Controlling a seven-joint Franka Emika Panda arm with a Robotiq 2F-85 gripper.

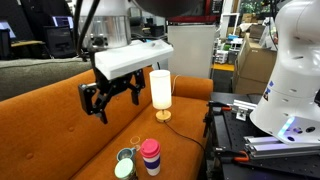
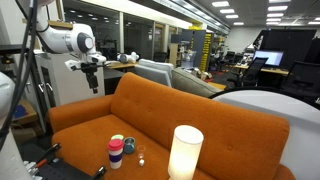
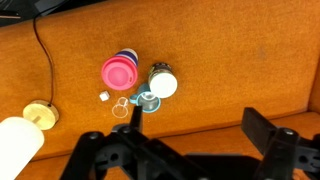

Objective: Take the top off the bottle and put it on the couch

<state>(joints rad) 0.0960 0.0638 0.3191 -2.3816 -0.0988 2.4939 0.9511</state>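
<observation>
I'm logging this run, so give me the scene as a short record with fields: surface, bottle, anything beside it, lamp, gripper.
surface: orange fabric couch
bottle: striped bottle with a pink top, upright on the seat
beside bottle: jar with a pale green lid, standing on the seat close to the bottle
lamp: white cylindrical lamp on a round wooden base, standing on the seat
gripper: black gripper, above the seat, jaws open, holding nothing

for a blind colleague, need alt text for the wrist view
A pink-lidded striped plastic bottle stands on the orange fabric couch, a jar with a pale green lid standing beside it. The black claw hangs open above them.
</observation>
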